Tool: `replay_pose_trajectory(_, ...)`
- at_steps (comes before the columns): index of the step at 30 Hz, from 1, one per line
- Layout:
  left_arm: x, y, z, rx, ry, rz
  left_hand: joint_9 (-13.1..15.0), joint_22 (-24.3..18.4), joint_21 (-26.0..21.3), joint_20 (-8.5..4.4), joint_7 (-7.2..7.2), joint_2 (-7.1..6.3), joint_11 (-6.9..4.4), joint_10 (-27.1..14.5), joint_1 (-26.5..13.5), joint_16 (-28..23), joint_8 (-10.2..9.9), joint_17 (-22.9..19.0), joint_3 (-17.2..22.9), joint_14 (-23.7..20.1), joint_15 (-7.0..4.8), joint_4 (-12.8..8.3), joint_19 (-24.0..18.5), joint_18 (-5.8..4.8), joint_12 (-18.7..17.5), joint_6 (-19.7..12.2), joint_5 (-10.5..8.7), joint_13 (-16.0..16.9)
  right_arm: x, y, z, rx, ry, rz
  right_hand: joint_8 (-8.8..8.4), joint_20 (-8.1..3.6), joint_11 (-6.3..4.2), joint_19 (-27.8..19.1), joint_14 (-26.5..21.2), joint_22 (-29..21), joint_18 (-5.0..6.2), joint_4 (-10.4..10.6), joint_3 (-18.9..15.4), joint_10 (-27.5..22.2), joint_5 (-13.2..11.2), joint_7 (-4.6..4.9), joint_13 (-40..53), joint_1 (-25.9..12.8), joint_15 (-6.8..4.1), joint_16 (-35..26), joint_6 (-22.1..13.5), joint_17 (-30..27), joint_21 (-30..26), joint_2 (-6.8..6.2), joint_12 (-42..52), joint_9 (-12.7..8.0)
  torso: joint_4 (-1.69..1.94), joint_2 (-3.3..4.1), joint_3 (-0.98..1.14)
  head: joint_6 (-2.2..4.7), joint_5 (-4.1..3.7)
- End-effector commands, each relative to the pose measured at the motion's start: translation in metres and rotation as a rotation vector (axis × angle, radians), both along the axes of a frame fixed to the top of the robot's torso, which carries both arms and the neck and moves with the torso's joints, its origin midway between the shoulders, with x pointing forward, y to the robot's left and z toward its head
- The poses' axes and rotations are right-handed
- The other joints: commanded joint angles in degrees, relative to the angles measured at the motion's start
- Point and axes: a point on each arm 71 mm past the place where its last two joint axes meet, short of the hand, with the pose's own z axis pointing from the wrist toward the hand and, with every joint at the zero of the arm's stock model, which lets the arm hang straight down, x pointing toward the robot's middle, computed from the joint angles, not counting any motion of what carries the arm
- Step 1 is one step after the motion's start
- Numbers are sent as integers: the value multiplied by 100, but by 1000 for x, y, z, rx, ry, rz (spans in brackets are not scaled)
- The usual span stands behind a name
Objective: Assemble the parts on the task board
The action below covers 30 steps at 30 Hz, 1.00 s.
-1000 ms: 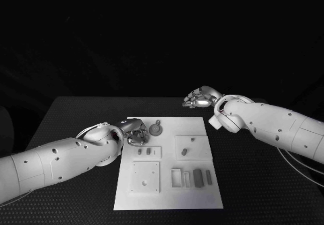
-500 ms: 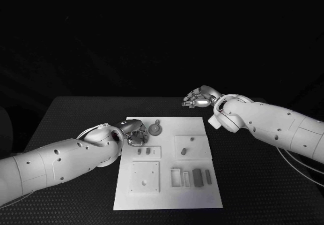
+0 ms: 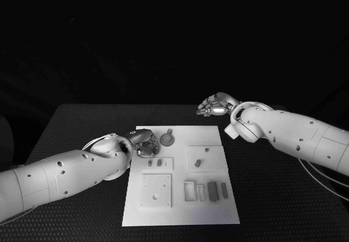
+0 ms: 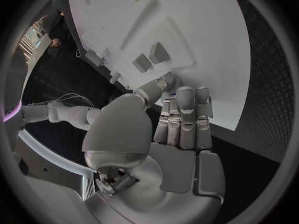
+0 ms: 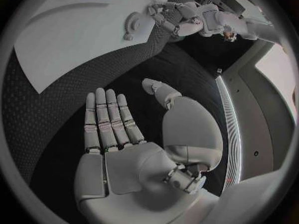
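A black surface (image 3: 80, 131) with a fine dotted texture lies under everything, its weave plain in both wrist views; dark background rises behind its far edge.

One task board (image 3: 182, 201), one gear-shaped part (image 3: 168, 138), two hands: left hand (image 3: 146, 142), right hand (image 3: 213, 107)

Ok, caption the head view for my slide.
Left hand at the task board's far-left edge; right hand open beyond it.
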Motion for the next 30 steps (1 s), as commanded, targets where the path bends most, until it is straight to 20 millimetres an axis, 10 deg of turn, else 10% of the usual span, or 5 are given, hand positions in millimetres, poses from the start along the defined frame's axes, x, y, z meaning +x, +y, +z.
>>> replay_pose_trajectory(1, -2, 3, -7, 18, 37, 7, -22, 110, 11, -308, -17, -66, -4, -59, -5, 32, -40, 2, -22, -9, 28, -11, 17, 65, -44, -75, -17, -8, -1, 0, 0, 1, 1, 11, 22, 12, -13, 0, -49, 7, -35, -23, -2, 31, -21, 184, -2, -38, -6, 23, -34, -6, -34, 20, -21, -5, -1, 1, -3, 1, -3)
replay_pose_trajectory(22, 6, 31, -6, 10, 8, 89, -76, 115, 39, -277, -32, -149, 23, -96, 73, 63, -145, -5, -24, -42, 54, -8, 17, 104, -89, -365, -30, -5, -9, -10, -4, -65, -44, 48, 94, 6, -61, 150, 54, 51, 16, -274, 65, 160, -195, 139, 1, 158, -38, 111, 83, -68, -45, 68, -19, -3, 2, -1, -4, 51, -9)
replay_pose_trajectory(30, 16, 64, 1, -181, 48, 247, -69, 83, -95, -183, 42, -215, 107, -221, -53, -230, -108, -154, 12, -362, 141, 69, -215, 53, -157, -365, -9, -23, -23, -18, -14, -211, -36, 147, 262, -71, -330, 1096, 978, 167, 262, -570, 391, 931, -1034, -1, 24, 480, -453, 614, 466, 91, 296, 137, -105, 15, 9, -3, -2, 128, -111)
